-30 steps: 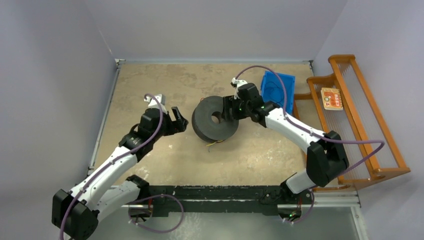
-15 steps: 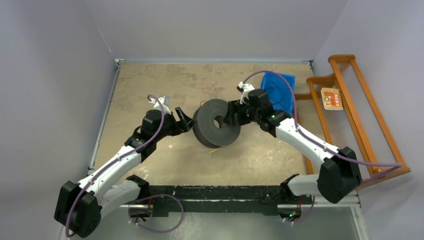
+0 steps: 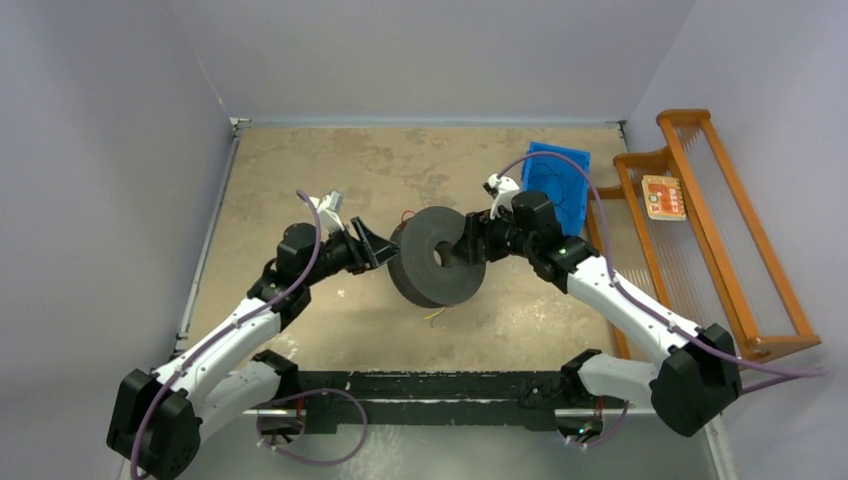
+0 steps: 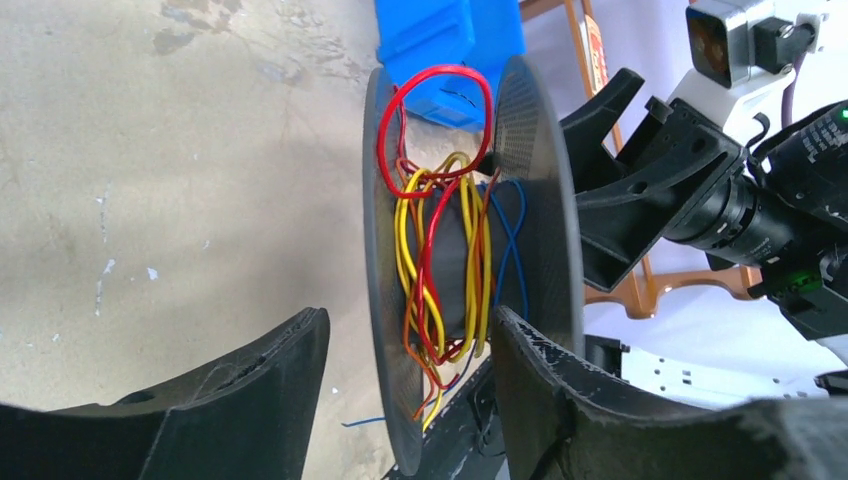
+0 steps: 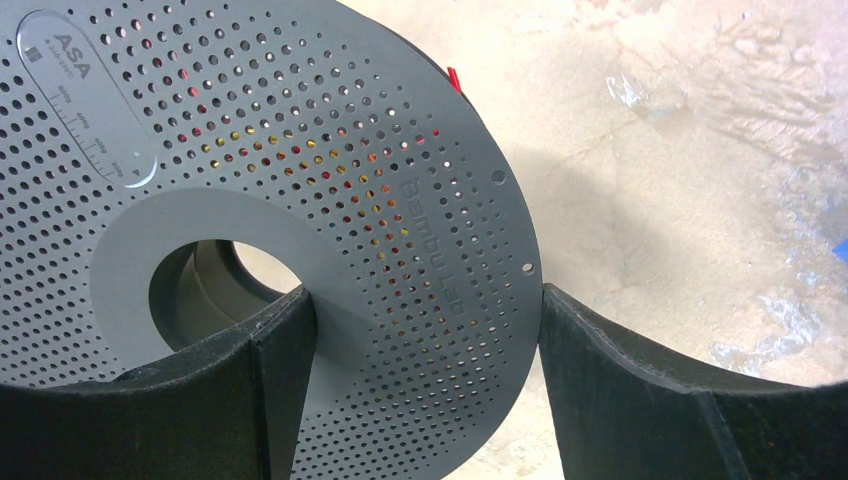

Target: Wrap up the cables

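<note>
A black two-flanged spool [image 3: 437, 270] is held up over mid-table. The cables [image 4: 440, 250], thin red, yellow, orange and blue strands, lie loosely wound between its flanges, with a red loop bulging at the top. Loose ends [image 3: 432, 316] trail under the spool. My right gripper [image 5: 425, 295] is shut on the spool [image 5: 300, 150], one finger in the hub hole and the other on the flange rim. My left gripper [image 4: 408, 318] is open at the spool's left side [image 3: 372, 243]. The near flange [image 4: 385, 330] stands between its fingers, with a gap to the left finger.
A blue box [image 3: 556, 182] lies behind the right gripper [image 3: 468, 243]. An orange wooden rack [image 3: 720, 220] with a small card [image 3: 663, 196] stands along the right edge. Walls close in the table at left and back.
The right gripper has tipped the spool more upright and carried it slightly right. The left gripper has moved right onto the spool's edge, its jaws narrowing.
</note>
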{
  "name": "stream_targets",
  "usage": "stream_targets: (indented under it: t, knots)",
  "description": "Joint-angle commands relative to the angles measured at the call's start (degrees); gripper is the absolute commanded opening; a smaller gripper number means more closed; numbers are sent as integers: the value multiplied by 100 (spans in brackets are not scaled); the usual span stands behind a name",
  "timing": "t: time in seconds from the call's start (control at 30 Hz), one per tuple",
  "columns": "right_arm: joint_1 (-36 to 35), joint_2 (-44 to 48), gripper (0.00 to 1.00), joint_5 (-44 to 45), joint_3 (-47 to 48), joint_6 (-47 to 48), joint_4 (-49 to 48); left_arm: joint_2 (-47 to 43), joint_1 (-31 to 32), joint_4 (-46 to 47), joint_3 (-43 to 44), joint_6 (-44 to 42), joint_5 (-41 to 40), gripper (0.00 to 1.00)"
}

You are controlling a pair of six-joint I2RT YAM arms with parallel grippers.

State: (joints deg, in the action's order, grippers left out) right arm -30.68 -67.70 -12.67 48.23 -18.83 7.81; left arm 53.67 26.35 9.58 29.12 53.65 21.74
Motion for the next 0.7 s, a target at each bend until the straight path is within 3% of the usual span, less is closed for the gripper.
stream_targets:
  t: [0.0, 0.37, 0.67]
  knots:
    - [37, 375, 43, -427, -31, -7, -698, -153, -33, 244, -33, 116, 396, 56]
    - [37, 545, 43, -369, -113, -34, -712, -154, -29, 237, -12, 129, 509, 36]
    - [38, 523, 43, -383, -53, -4, -777, 21, -33, -57, 76, -169, 530, 30]
